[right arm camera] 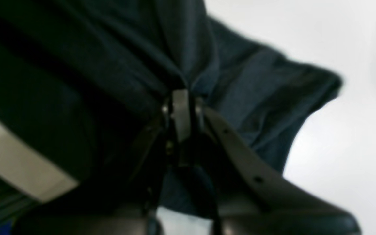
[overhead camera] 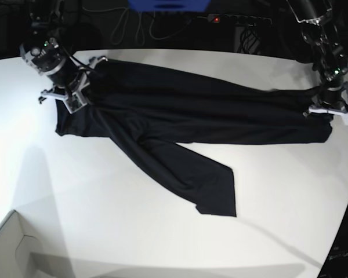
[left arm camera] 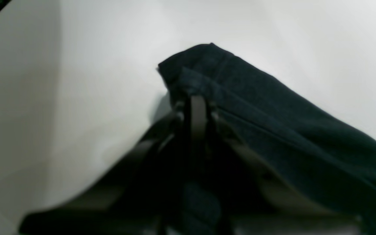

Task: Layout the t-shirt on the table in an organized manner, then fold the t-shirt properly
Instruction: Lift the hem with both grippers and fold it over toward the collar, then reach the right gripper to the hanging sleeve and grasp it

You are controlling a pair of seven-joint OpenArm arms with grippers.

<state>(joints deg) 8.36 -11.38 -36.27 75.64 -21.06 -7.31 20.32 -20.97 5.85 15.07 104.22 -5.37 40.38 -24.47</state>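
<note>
Layout step: t-shirt (overhead camera: 185,116) stretched across the table (overhead camera: 104,220). Left gripper (left arm camera: 196,106) and right gripper (right arm camera: 181,98) each clamped on an end. Next: lower flat, straighten near flap.

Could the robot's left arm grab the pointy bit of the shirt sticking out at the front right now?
Probably not yet. The left gripper is shut on the t-shirt at its far end, so it would have to let go first. Otherwise, only bare table lies between it and that flap.

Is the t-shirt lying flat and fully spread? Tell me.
No, the t-shirt is stretched between both pincers, with a loose flap trailing toward the table's near side.
</note>
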